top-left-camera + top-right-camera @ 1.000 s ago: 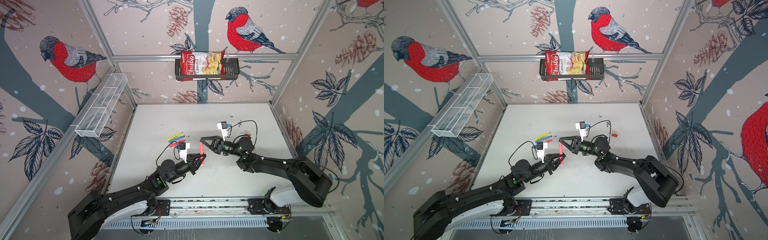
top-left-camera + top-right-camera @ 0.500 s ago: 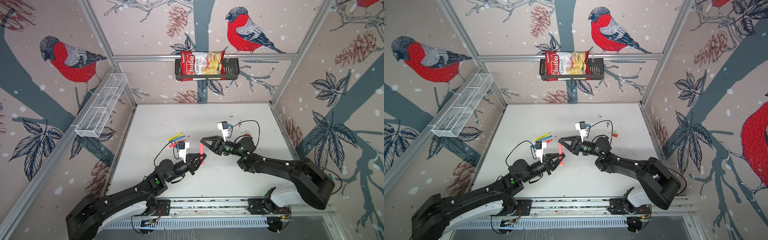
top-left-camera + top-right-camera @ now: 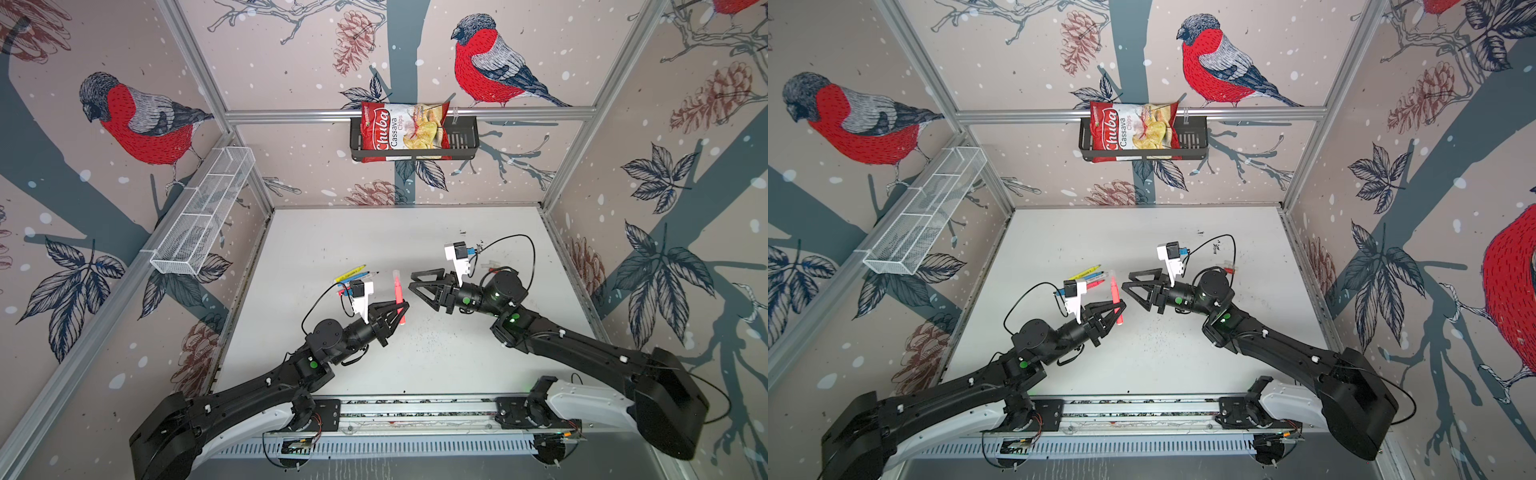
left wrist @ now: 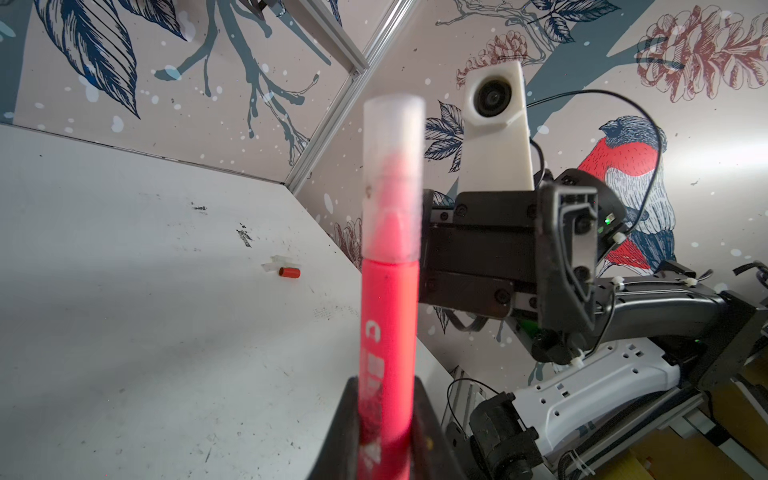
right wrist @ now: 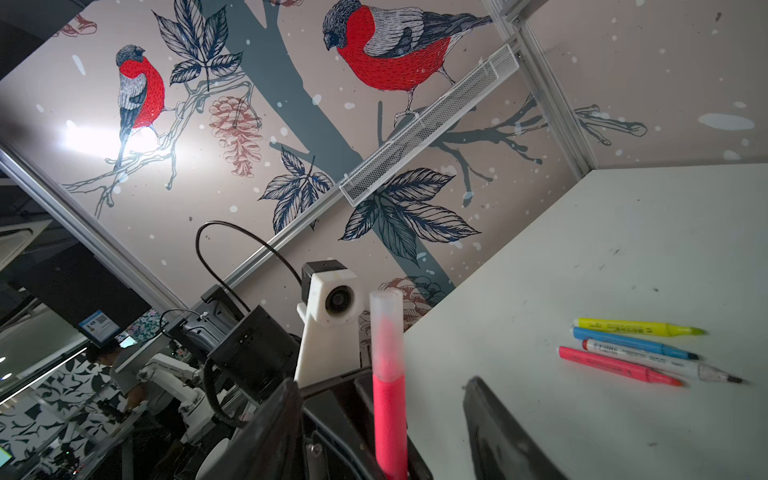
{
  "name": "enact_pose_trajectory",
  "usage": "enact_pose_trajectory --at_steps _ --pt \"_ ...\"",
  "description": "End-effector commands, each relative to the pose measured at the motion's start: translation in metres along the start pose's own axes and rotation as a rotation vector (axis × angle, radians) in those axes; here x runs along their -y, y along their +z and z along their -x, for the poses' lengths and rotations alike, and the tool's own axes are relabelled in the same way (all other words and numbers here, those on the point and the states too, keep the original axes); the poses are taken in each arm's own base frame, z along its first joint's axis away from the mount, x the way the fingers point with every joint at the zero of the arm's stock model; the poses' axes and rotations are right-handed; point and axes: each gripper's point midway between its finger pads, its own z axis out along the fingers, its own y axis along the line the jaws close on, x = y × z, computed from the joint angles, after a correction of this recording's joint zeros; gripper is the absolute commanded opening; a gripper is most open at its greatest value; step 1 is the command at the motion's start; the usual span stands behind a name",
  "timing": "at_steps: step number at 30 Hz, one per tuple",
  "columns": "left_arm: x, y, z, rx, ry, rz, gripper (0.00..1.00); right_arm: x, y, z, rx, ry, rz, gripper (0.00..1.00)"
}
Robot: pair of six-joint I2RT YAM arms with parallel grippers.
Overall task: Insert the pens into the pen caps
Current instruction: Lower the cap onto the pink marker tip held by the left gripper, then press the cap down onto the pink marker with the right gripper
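Left tool (image 3: 400, 309) is pinching the pink pen (image 3: 398, 291) low on its barrel, with a clear cap (image 4: 392, 178) sitting on the far end. Right tool (image 3: 411, 279) is just right of that pen, jaws spread, holding nothing. Four other pens (image 5: 631, 344) lie on the desk (image 3: 415, 232) back-left of it, and there's a red cap (image 4: 289, 272) way off back-right.

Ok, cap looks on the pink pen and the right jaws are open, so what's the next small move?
Probably draw the right gripper straight back, away from the pink pen. Its jaws stand open and off the clear cap, which sits over the pen's tip, while the left gripper alone clamps the barrel. Backing off first should keep it from knocking the cap loose.
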Motion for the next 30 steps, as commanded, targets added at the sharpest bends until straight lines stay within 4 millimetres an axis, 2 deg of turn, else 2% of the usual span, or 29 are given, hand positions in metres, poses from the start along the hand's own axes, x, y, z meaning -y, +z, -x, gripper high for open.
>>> enact_pose_trajectory --at_steps 1,7,11,13,19,22,30 --pt "-0.001 0.001 0.002 -0.004 0.037 0.014 0.00 0.011 0.004 0.006 -0.042 -0.064 -0.100 0.64" --pt "0.002 0.001 0.000 -0.011 0.035 0.000 0.00 0.017 0.025 0.012 -0.150 -0.094 -0.138 0.65" --pt "0.003 0.003 -0.001 -0.021 0.037 -0.006 0.00 0.009 0.030 0.012 -0.163 -0.105 -0.096 0.64" --pt "0.003 0.004 -0.002 -0.024 0.038 -0.008 0.00 0.013 0.036 0.003 -0.185 -0.094 -0.087 0.63" --pt "0.004 0.005 -0.002 -0.029 0.046 -0.006 0.00 0.011 0.041 -0.004 -0.210 -0.094 -0.069 0.57" --pt "0.004 0.006 -0.002 -0.029 0.046 -0.006 0.00 0.010 0.042 -0.006 -0.219 -0.095 -0.064 0.51" --pt "0.003 0.004 -0.002 -0.025 0.043 -0.003 0.00 0.008 0.045 -0.009 -0.232 -0.101 -0.050 0.44"
